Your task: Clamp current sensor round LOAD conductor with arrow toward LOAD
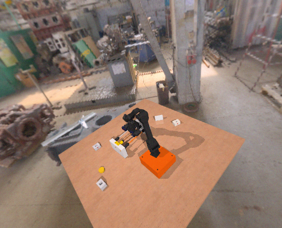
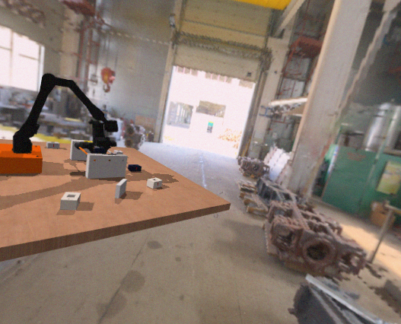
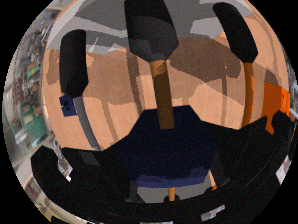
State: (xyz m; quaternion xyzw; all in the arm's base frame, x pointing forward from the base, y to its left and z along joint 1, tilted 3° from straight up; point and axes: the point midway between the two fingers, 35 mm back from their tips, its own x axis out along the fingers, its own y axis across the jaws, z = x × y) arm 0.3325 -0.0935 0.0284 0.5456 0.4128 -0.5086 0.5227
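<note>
The sensor (image 3: 167, 150) is a dark blue block around the middle, brown conductor (image 3: 162, 87), which enters its face in the wrist view. Its halves look together; latch and arrow cannot be made out. My gripper (image 3: 167, 126) (image 1: 132, 130) (image 2: 100, 147) is shut on it, black fingers on both sides. A grey conductor (image 3: 88, 125) runs to the left and an orange conductor (image 3: 248, 95) to the right. The conductors run between two white panels (image 1: 119, 150) (image 2: 106, 167). A yellow marker (image 1: 117, 143) sits on one panel by the middle conductor; its lettering is unreadable.
A separate small dark blue block (image 2: 135, 167) (image 3: 68, 105) stands beside the conductors. Several white boxes (image 1: 97, 146) (image 1: 176, 122) (image 2: 70, 202), a white plate (image 1: 159, 118) (image 2: 120, 189) and a yellow disc (image 1: 101, 169) are on the table. The orange base (image 1: 155, 161) (image 2: 12, 163) carries the arm.
</note>
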